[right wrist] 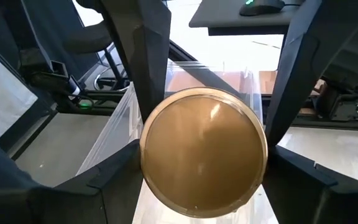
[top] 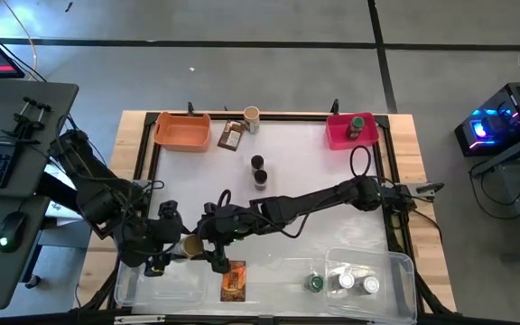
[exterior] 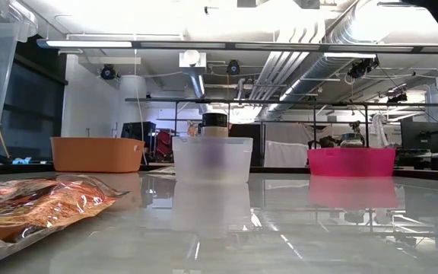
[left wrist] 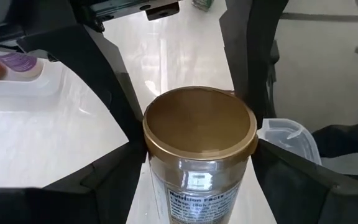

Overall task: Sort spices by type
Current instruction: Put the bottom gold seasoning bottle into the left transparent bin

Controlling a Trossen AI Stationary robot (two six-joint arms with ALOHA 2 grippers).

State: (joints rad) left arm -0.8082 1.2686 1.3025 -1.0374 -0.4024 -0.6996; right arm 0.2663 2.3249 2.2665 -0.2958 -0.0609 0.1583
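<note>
Both the left gripper (top: 171,246) and right gripper (top: 208,242) clasped one tan-capped jar (top: 190,246) between them — uneven release could topple it.

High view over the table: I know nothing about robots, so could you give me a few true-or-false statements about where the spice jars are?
1. The gold-capped jar sits between the fingers of both the left gripper and the right gripper. True.
2. The pink bin has nothing in it. False: a green-capped jar lies in it.
3. The clear tub on the right holds two jars. True: both have white caps.
4. The two dark-capped jars stand inside the orange bin. False: they are in a white bin, apart from that bin.
</note>
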